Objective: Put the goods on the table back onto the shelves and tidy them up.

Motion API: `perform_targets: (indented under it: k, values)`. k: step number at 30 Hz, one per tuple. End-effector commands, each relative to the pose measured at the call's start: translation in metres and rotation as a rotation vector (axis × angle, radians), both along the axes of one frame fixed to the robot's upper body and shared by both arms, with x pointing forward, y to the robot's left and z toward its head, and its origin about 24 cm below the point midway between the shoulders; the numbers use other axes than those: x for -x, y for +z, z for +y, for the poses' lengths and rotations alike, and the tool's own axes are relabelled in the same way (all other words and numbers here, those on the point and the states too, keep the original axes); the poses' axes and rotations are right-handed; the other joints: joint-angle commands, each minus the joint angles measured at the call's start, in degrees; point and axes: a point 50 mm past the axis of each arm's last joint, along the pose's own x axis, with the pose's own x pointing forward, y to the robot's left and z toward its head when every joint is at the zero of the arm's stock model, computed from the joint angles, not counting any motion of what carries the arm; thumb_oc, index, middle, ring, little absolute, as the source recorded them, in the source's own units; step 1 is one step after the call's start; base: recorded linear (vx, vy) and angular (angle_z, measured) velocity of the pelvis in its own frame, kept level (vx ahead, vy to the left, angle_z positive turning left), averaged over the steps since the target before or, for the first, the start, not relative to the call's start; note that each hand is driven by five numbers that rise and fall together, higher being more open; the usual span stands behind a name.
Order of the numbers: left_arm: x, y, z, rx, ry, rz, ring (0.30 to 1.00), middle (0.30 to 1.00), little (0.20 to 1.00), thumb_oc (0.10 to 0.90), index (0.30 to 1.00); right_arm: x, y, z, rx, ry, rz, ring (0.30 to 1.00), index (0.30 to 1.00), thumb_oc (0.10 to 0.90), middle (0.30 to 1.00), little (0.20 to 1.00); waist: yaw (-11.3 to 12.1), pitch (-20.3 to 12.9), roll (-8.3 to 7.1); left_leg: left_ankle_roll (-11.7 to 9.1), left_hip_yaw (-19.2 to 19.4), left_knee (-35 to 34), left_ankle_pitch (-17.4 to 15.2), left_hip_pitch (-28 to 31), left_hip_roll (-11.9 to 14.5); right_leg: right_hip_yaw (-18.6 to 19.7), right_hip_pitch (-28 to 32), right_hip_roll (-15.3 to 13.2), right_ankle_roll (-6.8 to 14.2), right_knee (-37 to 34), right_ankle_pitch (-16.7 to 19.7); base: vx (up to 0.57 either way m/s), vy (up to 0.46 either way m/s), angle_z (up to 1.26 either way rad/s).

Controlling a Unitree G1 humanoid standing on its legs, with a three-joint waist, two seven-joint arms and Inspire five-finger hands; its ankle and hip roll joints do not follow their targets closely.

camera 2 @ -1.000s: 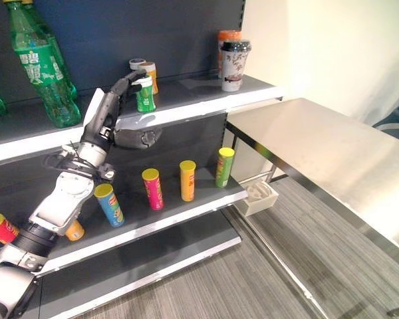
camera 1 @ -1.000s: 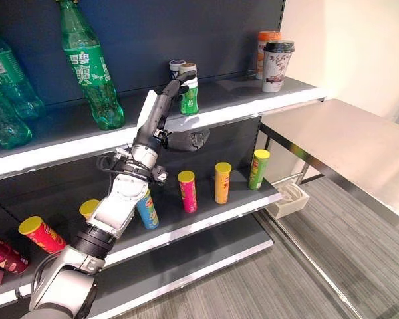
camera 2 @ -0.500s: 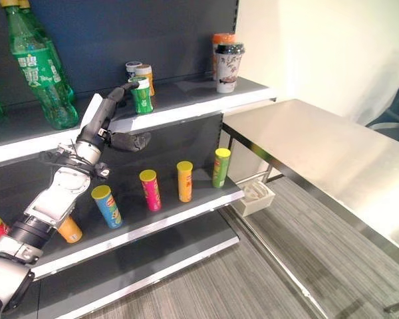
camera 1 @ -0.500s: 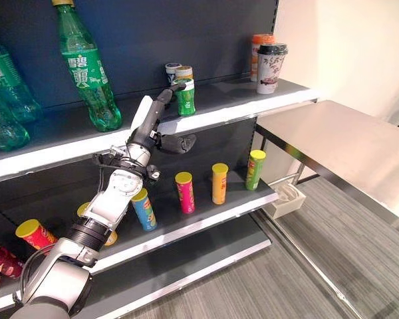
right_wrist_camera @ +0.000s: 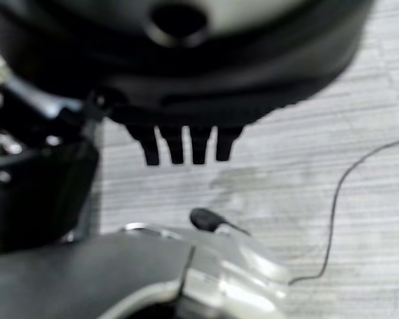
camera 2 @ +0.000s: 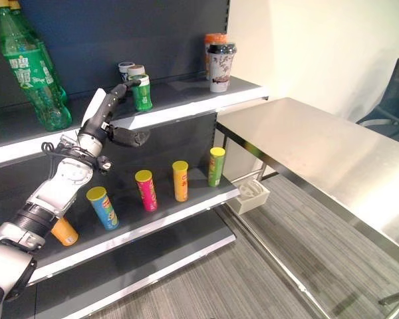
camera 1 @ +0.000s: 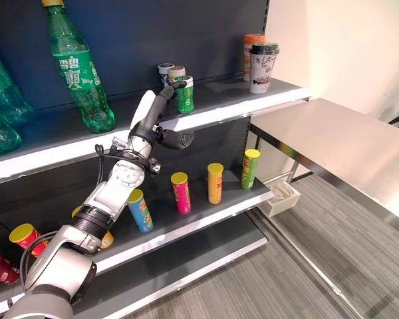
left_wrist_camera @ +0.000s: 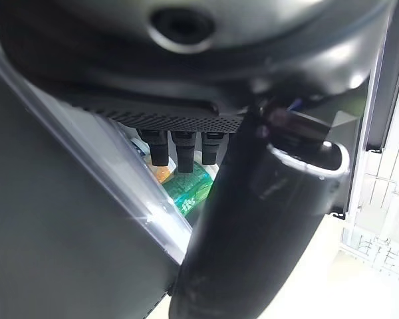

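A small green can (camera 1: pixel 184 94) stands upright near the front edge of the upper shelf (camera 1: pixel 219 106). My left hand (camera 1: pixel 153 116) reaches up from below with straight fingers, and its fingertips (camera 1: pixel 173 86) touch the can's near side by the lid. The thumb (camera 1: pixel 176 139) sticks out under the shelf edge. The left wrist view shows the same can (left_wrist_camera: pixel 186 189) just past the straight fingers (left_wrist_camera: pixel 179 149). My right hand (right_wrist_camera: pixel 179 73) hangs over the grey floor, its fingers (right_wrist_camera: pixel 186 146) relaxed and holding nothing.
Two more small cans (camera 1: pixel 169 71) stand behind the green one, and two cups (camera 1: pixel 261 66) stand at the shelf's right end. Green bottles (camera 1: pixel 76 70) stand to the left. Several snack tubes (camera 1: pixel 180 192) stand on the lower shelf. To the right is the steel table (camera 1: pixel 332 143).
The camera has shifted, so the whole scene sits further left. My left hand stays stretched out with its fingertips at the green can.
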Motion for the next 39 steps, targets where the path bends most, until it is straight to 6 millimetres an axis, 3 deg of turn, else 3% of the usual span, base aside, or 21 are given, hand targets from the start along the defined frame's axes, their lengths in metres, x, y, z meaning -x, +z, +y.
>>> perform_targets:
  k: [1, 14, 28, 29, 30, 39]
  values:
    - [-0.012, 0.084, 0.009, 0.008, 0.078, -0.249, 0.900, 0.900, 0.900, 0.800, 0.900, 0.009, 0.000, -0.004, 0.006, 0.017, 0.028, 0.900, 0.900, 0.800, 0.900, 0.900, -1.46, 1.10, -2.80, -0.43, 1.05, 0.61, -7.29, 2.56, -1.50, 0.50, 2.89, -1.27, 2.25, 1.91, -5.05, 0.01, -0.002, -0.06]
    - [-0.002, 0.082, 0.017, 0.047, 0.095, -0.296, 0.900, 0.900, 0.900, 0.800, 0.900, 0.007, 0.000, -0.004, 0.005, 0.015, 0.026, 0.900, 0.900, 0.800, 0.900, 0.900, -0.82, 1.18, -3.39, -0.33, 0.87, 0.61, -7.41, 2.54, -1.57, 0.42, 3.09, -1.13, 2.07, 2.14, -5.35, 0.00, -0.001, -0.02]
    - [0.048, 0.099, 0.011, 0.199, 0.023, -0.564, 0.900, 0.900, 0.900, 0.800, 0.900, -0.004, 0.001, -0.005, 0.008, 0.007, -0.003, 0.900, 0.900, 0.800, 0.900, 0.900, 1.13, 1.91, -4.32, -0.27, 0.02, 0.61, -7.67, 1.96, -1.65, -0.53, 3.17, -0.92, 1.97, 2.01, -5.57, 0.00, -0.001, 0.02]
    - [0.052, 0.102, 0.009, 0.221, 0.011, -0.591, 0.900, 0.900, 0.900, 0.800, 0.900, -0.004, 0.001, -0.004, 0.008, 0.007, -0.004, 0.900, 0.900, 0.800, 0.900, 0.900, 1.31, 1.97, -4.30, -0.27, -0.13, 0.61, -7.63, 1.78, -1.67, -0.67, 3.15, -0.90, 2.03, 1.97, -5.57, -0.02, -0.003, 0.17]
    - [0.065, 0.121, -0.004, 0.282, -0.043, -0.712, 0.900, 0.900, 0.900, 0.800, 0.900, -0.009, 0.002, -0.005, 0.009, 0.005, -0.015, 0.900, 0.900, 0.800, 0.900, 0.900, 1.74, 2.14, -4.20, -0.13, -0.80, 0.61, -7.61, 1.29, -1.81, -1.08, 2.86, -0.90, 2.21, 2.09, -5.51, -0.02, -0.003, 0.16]
    - [0.081, 0.146, -0.035, 0.433, -0.135, -0.875, 0.900, 0.900, 0.900, 0.800, 0.900, -0.003, 0.001, -0.008, -0.014, -0.089, -0.015, 0.900, 0.900, 0.800, 0.900, 0.900, 2.40, 1.98, -4.07, -0.04, -1.56, 0.61, -7.28, 0.61, -2.02, -1.80, 2.67, -0.88, 2.38, 2.28, -5.62, -0.01, 0.011, 0.11]
